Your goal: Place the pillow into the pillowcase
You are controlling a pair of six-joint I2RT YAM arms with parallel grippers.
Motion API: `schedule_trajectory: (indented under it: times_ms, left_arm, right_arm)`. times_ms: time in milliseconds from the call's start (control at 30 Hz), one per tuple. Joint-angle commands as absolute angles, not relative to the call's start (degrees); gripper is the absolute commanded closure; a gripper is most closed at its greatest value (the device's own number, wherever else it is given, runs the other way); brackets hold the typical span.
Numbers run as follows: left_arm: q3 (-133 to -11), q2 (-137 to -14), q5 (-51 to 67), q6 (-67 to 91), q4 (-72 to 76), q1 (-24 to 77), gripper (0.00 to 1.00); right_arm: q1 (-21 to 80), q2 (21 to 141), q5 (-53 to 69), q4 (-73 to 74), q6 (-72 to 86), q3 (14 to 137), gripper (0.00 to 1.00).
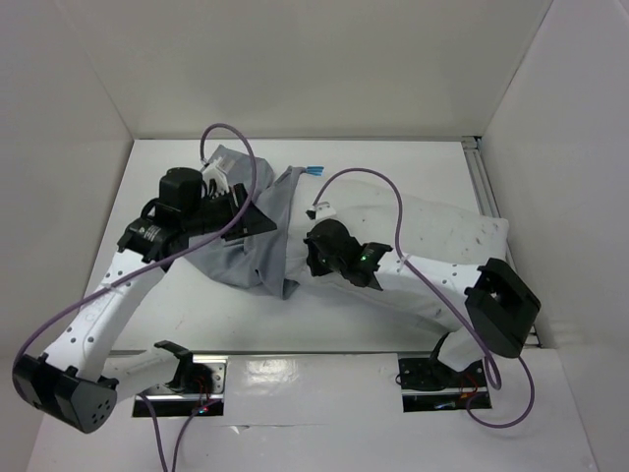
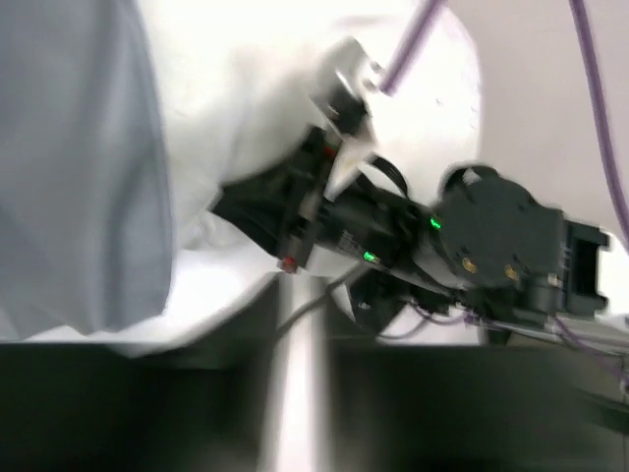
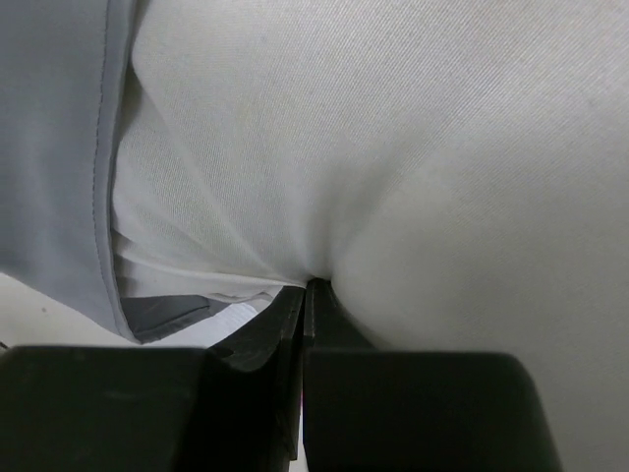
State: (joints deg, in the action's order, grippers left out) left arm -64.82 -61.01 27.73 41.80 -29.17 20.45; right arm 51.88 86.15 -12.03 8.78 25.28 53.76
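The white pillow [image 1: 432, 251] lies across the right half of the table, its left end at the mouth of the grey pillowcase [image 1: 231, 261]. My right gripper [image 1: 316, 254] is shut on a pinch of pillow fabric near that end; in the right wrist view [image 3: 310, 287] the jaws meet on the white cloth [image 3: 413, 147], with the pillowcase hem [image 3: 59, 147] hanging to the left. My left gripper [image 1: 244, 214] moves above the pillowcase, partly open and holding nothing. The left wrist view is blurred: grey cloth [image 2: 79, 167], pillow [image 2: 256, 98], and a pale strip between the dark jaws.
The right arm's wrist [image 2: 413, 236] shows close in the left wrist view. Purple cables [image 1: 393, 197] loop over the pillow and pillowcase. White walls enclose the table, and a metal rail [image 1: 484, 187] runs along its right edge.
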Motion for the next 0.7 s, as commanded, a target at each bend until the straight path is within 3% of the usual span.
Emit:
schedule_trajectory:
  times_ms: [0, 33, 67, 400, 667]
  left_arm:
    - [-67.58, -65.64, 21.03, 38.67, -31.98, 20.04, 0.42]
    - [-68.54, -68.53, 19.0, 37.98, -31.99, 20.56, 0.2]
    - [-69.25, -69.95, 16.55, 38.49, -31.99, 21.52, 0.17]
    - [-89.02, -92.09, -2.36, 36.56, -35.59, 28.21, 0.14]
    - [-100.63, -106.52, -6.06, 37.18, -41.66, 28.21, 0.46]
  right_arm:
    - [51.86, 82.63, -12.39, 4.75, 26.54, 51.86, 1.0]
    - [51.86, 82.1, -12.39, 3.53, 26.54, 51.25, 1.0]
    - [51.86, 81.39, -12.39, 3.52, 26.54, 50.63, 1.0]
    - [52.38, 82.09, -12.39, 4.13, 25.49, 51.15, 1.0]
    - [52.91, 80.95, -12.92, 3.52, 24.96, 49.92, 1.0]
